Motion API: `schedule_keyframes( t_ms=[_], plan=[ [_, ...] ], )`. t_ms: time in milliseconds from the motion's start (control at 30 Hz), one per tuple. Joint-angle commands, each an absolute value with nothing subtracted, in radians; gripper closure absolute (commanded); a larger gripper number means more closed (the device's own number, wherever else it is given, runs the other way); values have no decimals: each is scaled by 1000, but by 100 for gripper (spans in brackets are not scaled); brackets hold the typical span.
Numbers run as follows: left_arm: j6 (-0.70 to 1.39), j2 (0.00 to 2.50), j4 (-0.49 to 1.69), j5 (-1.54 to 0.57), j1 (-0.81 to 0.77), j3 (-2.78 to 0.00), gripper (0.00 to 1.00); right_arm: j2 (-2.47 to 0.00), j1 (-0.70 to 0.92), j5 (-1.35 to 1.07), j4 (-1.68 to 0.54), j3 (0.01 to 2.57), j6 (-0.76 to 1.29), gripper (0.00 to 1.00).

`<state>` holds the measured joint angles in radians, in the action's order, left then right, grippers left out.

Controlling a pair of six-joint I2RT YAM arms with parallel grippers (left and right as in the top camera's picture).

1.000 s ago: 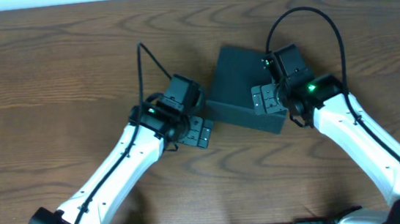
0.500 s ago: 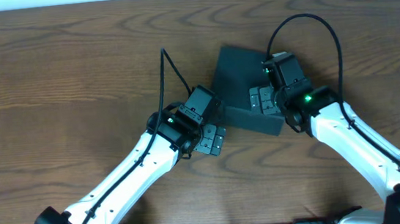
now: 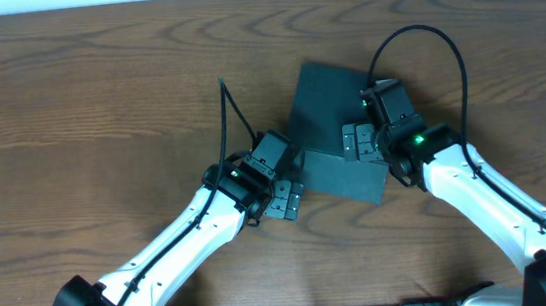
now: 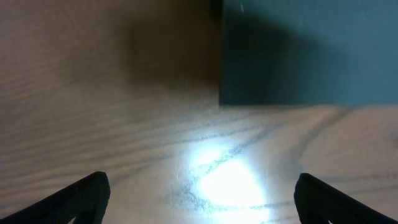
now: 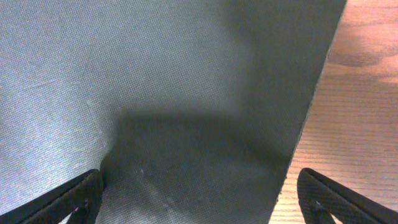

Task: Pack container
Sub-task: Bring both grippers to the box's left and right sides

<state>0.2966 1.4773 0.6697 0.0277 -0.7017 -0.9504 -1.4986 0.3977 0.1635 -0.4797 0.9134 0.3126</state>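
Observation:
The container (image 3: pixel 326 128) is a matte dark teal-black square box, front flap open, lying at an angle in the middle of the table. My right gripper (image 3: pixel 360 141) hangs open over its right part; the right wrist view is filled by the box top (image 5: pixel 161 93) with both fingertips (image 5: pixel 199 196) spread wide above it. My left gripper (image 3: pixel 283 200) is open and empty at the box's lower left corner. In the left wrist view its fingertips (image 4: pixel 199 196) are spread over bare wood and the open flap is just ahead.
The wooden table (image 3: pixel 77 101) surrounds the box. A bright glare spot (image 4: pixel 227 180) lies on the wood between the left fingers. Black cables loop above both wrists (image 3: pixel 423 43). No snack packets show.
The left arm has swung right and in toward the box's lower left corner. The right gripper has stayed about where it was over the lid. The box has stayed in place and its front flap has swung outward.

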Motion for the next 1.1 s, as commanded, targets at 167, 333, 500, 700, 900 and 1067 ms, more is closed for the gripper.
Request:
schedule_keyframes(
  t_ms=[167, 333, 500, 700, 900, 1067],
  plan=[
    [310, 1518, 567, 62, -704, -949, 4, -1525, 405, 221, -479, 868, 318, 1],
    [307, 1565, 519, 62, -704, -949, 4, -1525, 406, 221, -479, 868, 318, 1],
    [307, 1639, 460, 57, -704, -949, 4, -1525, 405, 221, -475, 868, 318, 1],
    [307, 1706, 381, 44, -704, -949, 4, -1525, 405, 221, -474, 868, 318, 1],
    [301, 1735, 298, 45, -700, -949, 4, -1525, 406, 221, -471, 868, 318, 1],
    [291, 1761, 226, 67, -700, -949, 4, -1525, 405, 221, -471, 868, 318, 1]
  ],
)
